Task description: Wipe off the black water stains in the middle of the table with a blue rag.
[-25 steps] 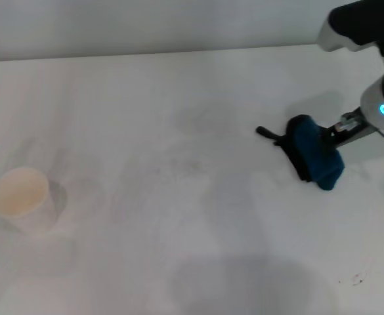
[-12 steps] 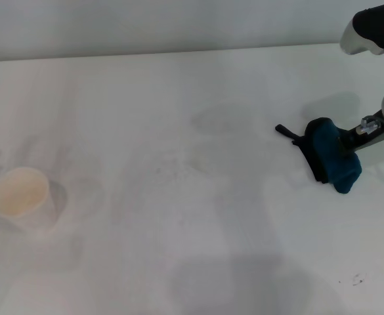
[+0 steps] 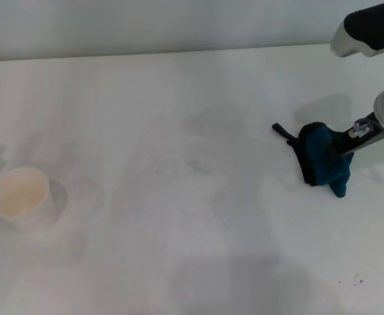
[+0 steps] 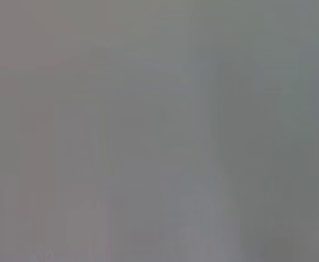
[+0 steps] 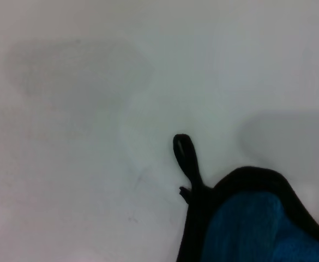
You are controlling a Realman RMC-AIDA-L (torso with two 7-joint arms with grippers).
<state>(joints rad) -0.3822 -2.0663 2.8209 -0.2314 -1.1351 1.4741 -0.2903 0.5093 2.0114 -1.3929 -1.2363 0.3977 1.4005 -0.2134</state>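
Your right gripper (image 3: 339,146) is at the right side of the table (image 3: 178,249), about mid-depth, clenched on the blue rag (image 3: 323,164). The rag hangs bunched from the fingers with its lower edge on the tabletop. Its black edging faces left, and the short black loop tab (image 3: 282,130) lies flat on the surface, pointing left and slightly toward the far edge. In the right wrist view the rag (image 5: 257,224) and its loop (image 5: 185,155) rest on bare white tabletop (image 5: 66,191) beside a faint grey smudge (image 5: 77,68).

You have no dark blotch visible at the table's middle; only pale grey smears (image 3: 205,121) show there.

A paper cup (image 3: 20,197) stands upright near the left edge, well apart from the rag.

Your left gripper is out of sight; its wrist view shows only flat grey.
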